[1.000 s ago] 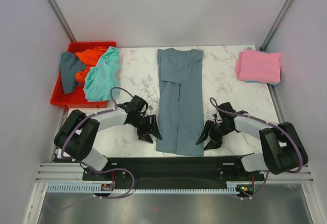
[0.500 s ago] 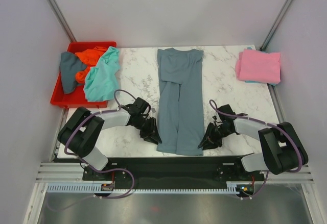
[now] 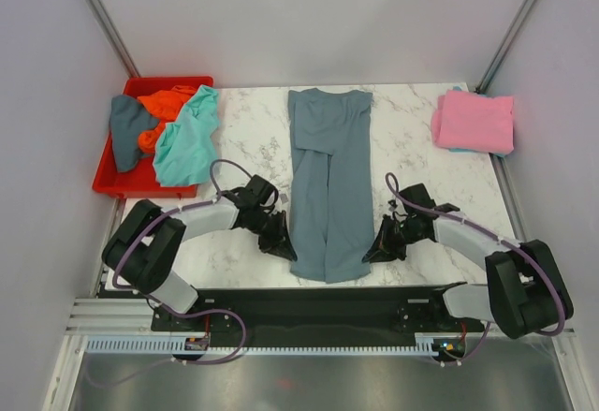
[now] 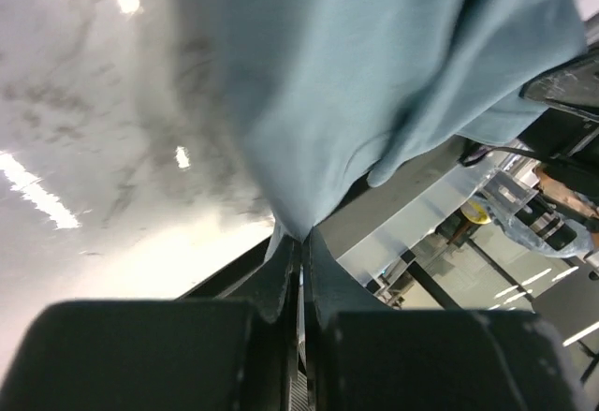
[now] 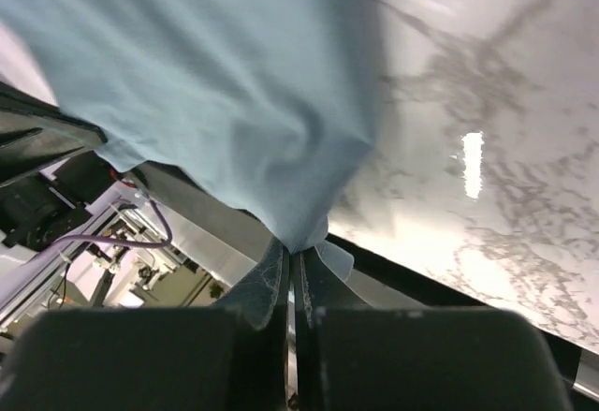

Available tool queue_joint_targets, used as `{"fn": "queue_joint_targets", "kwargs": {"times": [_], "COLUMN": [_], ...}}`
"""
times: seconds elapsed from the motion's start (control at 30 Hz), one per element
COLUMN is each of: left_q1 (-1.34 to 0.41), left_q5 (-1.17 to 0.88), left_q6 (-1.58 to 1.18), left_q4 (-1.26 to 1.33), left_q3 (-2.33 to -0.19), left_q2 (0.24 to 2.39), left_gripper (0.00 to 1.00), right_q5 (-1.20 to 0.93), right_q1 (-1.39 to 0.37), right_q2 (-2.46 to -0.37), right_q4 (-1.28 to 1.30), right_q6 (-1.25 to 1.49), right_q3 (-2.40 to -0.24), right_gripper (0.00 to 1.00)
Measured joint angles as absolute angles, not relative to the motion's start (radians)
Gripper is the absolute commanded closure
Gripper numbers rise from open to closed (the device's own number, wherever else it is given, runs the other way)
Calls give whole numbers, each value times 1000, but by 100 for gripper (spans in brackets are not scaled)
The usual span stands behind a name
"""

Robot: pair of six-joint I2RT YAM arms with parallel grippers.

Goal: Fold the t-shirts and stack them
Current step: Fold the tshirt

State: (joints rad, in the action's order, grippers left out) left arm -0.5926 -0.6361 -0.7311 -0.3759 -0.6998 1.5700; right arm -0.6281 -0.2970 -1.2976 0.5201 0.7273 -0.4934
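A slate blue-grey t-shirt [image 3: 328, 182] lies folded into a long strip down the middle of the marble table [image 3: 248, 144]. My left gripper [image 3: 284, 245] is shut on its near left corner, and the cloth [image 4: 374, 83] rises from between the fingers [image 4: 281, 275]. My right gripper [image 3: 372, 250] is shut on the near right corner, where the cloth [image 5: 225, 93] is pinched between its fingers [image 5: 267, 285]. A folded pink t-shirt [image 3: 474, 121] lies at the far right on a teal one. More t-shirts, teal [image 3: 185, 138], orange [image 3: 164, 107] and dark grey [image 3: 124, 130], are heaped in the red bin [image 3: 117, 182].
The red bin stands at the table's far left, with the teal shirt spilling over its right wall. The table's near edge and the dark base rail [image 3: 318, 303] run just in front of both grippers. Grey walls close in both sides.
Both grippers have moved inward to the blue-grey shirt's near corners and shut on them. The shirt's near hem has bunched slightly inward.
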Motion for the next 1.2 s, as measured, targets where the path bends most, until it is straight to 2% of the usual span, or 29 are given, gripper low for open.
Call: {"fn": "queue_joint_targets", "kwargs": {"times": [0.2, 0.33, 0.53, 0.9, 1.2], "left_q1": [-580, -533, -442, -358, -355], "left_q5": [-631, -627, -619, -578, -520], "left_q6": [-709, -634, -530, -402, -359], "left_q4": [-406, -432, -474, -509, -510], "left_q3": [-877, -1018, -1218, -1636, -1778], "left_q2": [1551, 1552, 1650, 2008, 2165], "left_gripper": [98, 98, 98, 98, 98], "right_q5": [-622, -611, -590, -560, -559], "right_q1": [-237, -173, -108, -63, -62], "right_q2": [-1266, -1315, -1487, -1855, -2086], "right_q4": [540, 536, 483, 376, 350], "right_q6": [685, 668, 648, 630, 623], "right_q3": [-638, -781, -1042, -1368, -1586], "right_gripper": [100, 100, 100, 100, 100]}}
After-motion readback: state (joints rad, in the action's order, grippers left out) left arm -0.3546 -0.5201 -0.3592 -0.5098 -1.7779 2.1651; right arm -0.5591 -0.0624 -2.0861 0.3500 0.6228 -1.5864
